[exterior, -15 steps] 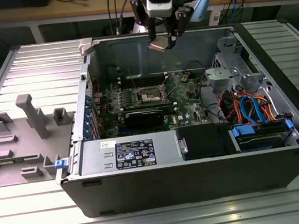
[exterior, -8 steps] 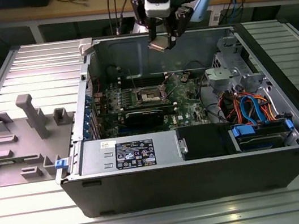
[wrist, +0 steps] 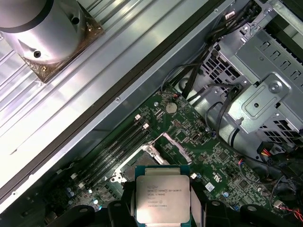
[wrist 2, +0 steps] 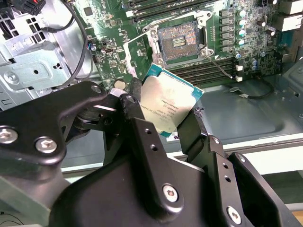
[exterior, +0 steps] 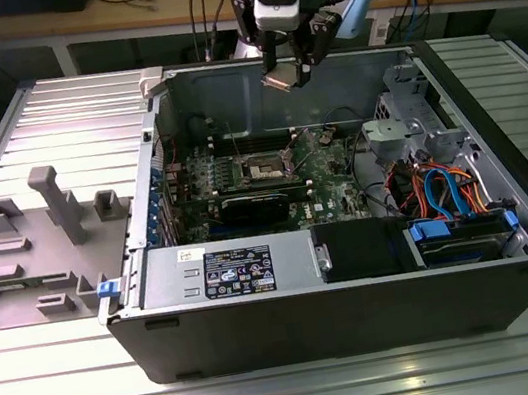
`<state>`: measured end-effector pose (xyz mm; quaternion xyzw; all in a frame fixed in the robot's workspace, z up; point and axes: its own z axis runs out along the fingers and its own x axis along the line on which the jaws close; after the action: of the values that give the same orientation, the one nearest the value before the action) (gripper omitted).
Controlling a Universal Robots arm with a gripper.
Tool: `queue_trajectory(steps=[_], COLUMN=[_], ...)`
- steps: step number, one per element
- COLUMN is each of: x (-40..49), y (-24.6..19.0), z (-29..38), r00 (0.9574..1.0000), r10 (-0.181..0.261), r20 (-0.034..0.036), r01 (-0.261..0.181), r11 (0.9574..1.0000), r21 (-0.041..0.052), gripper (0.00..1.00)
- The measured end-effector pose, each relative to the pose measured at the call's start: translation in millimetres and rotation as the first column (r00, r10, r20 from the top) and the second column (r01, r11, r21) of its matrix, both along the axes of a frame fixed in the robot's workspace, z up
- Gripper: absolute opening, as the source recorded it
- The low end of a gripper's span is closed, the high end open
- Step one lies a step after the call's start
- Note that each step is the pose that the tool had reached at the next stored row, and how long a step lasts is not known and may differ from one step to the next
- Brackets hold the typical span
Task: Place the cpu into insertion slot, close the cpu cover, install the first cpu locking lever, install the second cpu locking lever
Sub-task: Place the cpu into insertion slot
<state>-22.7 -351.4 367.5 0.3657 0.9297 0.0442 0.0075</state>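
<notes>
My gripper (exterior: 290, 73) hangs above the open computer case, shut on the cpu (wrist 2: 168, 106), a flat square chip with a silver-grey top and green edge. In both wrist views the black fingers (wrist 2: 131, 105) clamp two opposite edges of the cpu (wrist: 161, 198). Below it, the insertion slot (wrist 2: 182, 41) lies uncovered on the green board, also seen in the exterior view as the insertion slot (exterior: 267, 168). The cpu cover (wrist 2: 136, 51) is swung open beside the socket. A thin wire lever (wrist 2: 220, 64) stands loose by the socket.
A black graphics card (exterior: 260, 203) lies just in front of the socket, and long memory slots (wrist 2: 208, 71) flank it. A metal drive cage (exterior: 414, 127) with coloured cables (exterior: 446, 192) is at the exterior view's right. A grey fixture (exterior: 49, 244) sits outside the case.
</notes>
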Motion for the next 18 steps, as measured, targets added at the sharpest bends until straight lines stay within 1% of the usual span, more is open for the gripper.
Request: queue_trajectory(steps=[9, 10, 11, 15, 17, 18], x=[0.0, 0.0, 0.0, 0.0, 0.0, 0.0], y=[0.0, 0.0, 0.0, 0.0, 0.0, 0.0], z=[0.0, 0.0, 0.0, 0.0, -0.1, -0.1], r00=[1.0, 0.9992, 0.995, 0.9946, 0.992, 0.99], r10=[0.0, -0.04, -0.1, -0.104, -0.126, -0.141], r20=[0.0, 0.0, 0.0, 0.0001, 0.0, 0.0], r01=[0.0, 0.04, 0.1, 0.104, 0.126, 0.141], r11=[1.0, 0.9992, 0.995, 0.9946, 0.992, 0.99], r21=[0.0, 0.0001, 0.0, 0.0, 0.0001, 0.0001], gripper=[0.54, 0.54, 0.54, 0.54, 0.54, 0.54])
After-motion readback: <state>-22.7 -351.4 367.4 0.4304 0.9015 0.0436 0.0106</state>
